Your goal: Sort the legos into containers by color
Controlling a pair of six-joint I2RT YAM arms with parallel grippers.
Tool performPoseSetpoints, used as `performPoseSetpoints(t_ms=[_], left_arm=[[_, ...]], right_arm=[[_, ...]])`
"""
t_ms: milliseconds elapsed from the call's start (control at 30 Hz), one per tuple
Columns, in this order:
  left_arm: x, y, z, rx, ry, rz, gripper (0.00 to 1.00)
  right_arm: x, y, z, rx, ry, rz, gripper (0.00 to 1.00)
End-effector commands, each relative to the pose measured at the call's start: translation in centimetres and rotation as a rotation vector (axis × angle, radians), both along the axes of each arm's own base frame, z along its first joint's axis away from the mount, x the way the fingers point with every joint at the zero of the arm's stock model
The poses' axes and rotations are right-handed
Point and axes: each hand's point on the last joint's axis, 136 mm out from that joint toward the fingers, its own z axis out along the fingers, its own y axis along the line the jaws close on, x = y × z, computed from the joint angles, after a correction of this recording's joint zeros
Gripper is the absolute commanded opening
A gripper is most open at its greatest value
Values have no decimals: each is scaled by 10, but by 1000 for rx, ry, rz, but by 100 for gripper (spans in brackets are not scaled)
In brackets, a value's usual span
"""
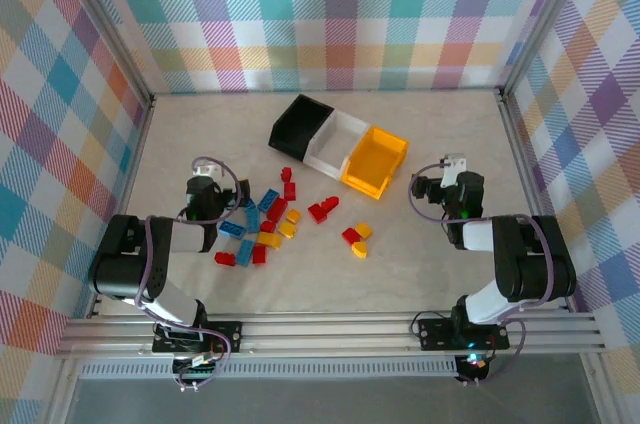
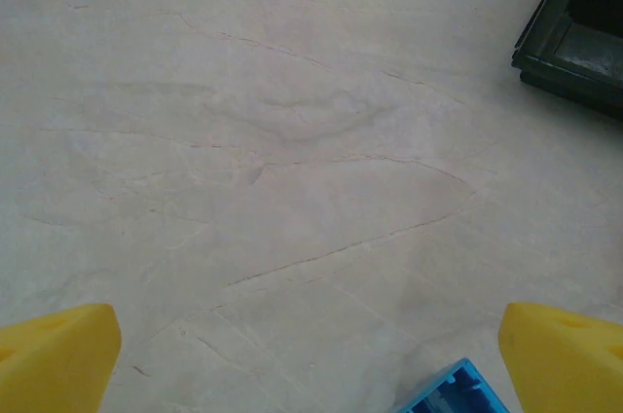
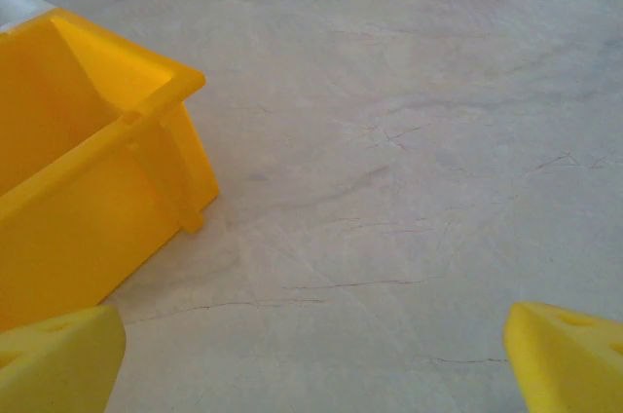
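A pale marbled table (image 1: 420, 264) sits inside plaid walls (image 1: 330, 14). The left gripper (image 2: 311, 359) and right gripper (image 3: 311, 359) both gape wide and empty, at the top view's middle left and middle right. The legos (image 1: 268, 226) lie scattered between them, a blue lego (image 2: 453, 394) just by the left fingers, and the black bin (image 1: 300, 109), white bin (image 1: 345, 122) and yellow bin (image 1: 365, 184) stand in a row at centre.

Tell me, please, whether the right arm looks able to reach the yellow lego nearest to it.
Probably yes: the right pincer stands open, and bare table lies between it and that yellow lego; the yellow bin sits farther back, beside the path.
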Motion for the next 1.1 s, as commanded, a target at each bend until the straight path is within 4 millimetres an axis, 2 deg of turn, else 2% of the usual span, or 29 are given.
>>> performPoseSetpoints(t_ms=[0, 767, 933, 1067], left_arm=[[6, 0, 10, 2, -38, -13, 100], [6, 0, 10, 2, -39, -12, 100], [12, 27, 29, 17, 13, 165, 100], [9, 28, 43, 4, 64, 179, 100]], right_arm=[[3, 0, 4, 7, -16, -2, 100], [3, -1, 5, 11, -16, 0, 100], [4, 0, 16, -3, 5, -7, 100], [-1, -5, 28, 21, 82, -59, 100]])
